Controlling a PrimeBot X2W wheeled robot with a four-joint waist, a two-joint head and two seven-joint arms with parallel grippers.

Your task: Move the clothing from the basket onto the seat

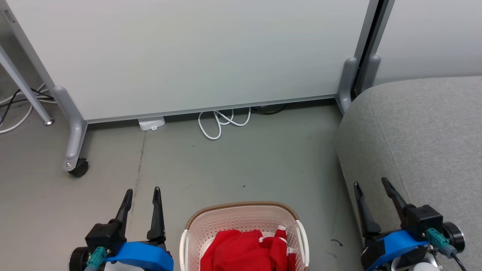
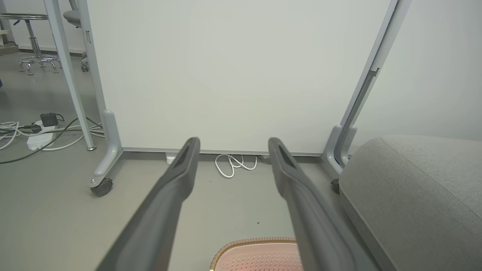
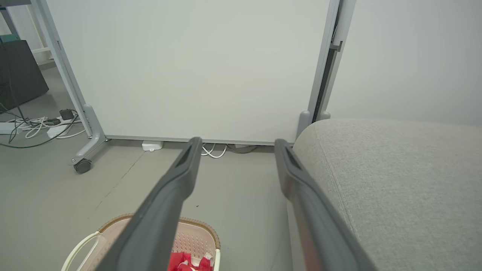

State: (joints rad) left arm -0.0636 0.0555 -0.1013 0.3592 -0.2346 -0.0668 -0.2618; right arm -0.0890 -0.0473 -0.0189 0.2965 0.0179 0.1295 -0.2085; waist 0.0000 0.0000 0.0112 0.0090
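At the bottom middle of the head view, the basket and the red clothing in it are cut off by the lower edge. The sofa runs off the right edge. In the right wrist view, one finger of the right gripper covers the basket's middle. The ends of the white cable vanish under the panel.

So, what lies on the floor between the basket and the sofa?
In the head view, just bare grey floor with a small dark scuff mark separates the basket from the sofa.
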